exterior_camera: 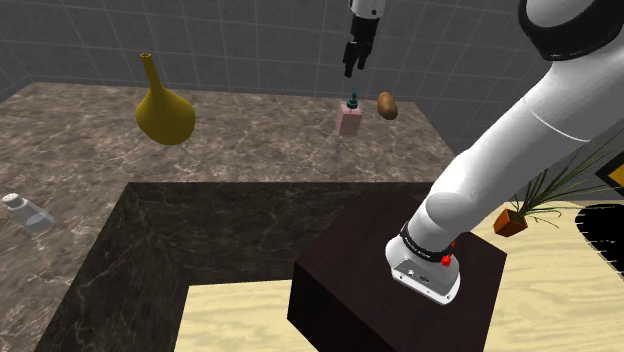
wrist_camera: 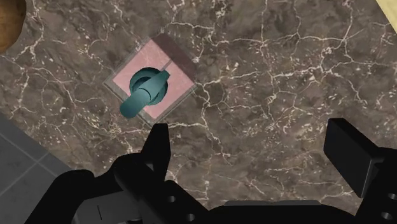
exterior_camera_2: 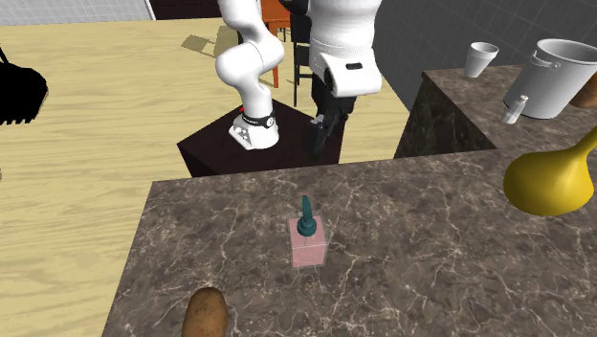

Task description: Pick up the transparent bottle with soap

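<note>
A square pale-pink soap bottle (exterior_camera: 349,121) with a teal pump top stands upright on the dark marble counter (exterior_camera: 250,150), near its far edge by the tiled wall. In the second exterior view the bottle (exterior_camera_2: 309,245) is in the middle of the counter. My gripper (exterior_camera: 351,66) hangs well above it, open and holding nothing. In the wrist view the bottle (wrist_camera: 151,89) is seen from above. It lies outside the gap between my fingers, just beyond one fingertip (wrist_camera: 159,137). The gripper (wrist_camera: 252,145) has bare marble under it.
A brown potato (exterior_camera: 387,105) lies close beside the bottle. A yellow long-necked vase (exterior_camera: 163,110) stands farther along the counter, and a shaker (exterior_camera: 25,212) is on the near wing. A grey pot (exterior_camera_2: 564,77) and a cup (exterior_camera_2: 481,57) stand on the same wing.
</note>
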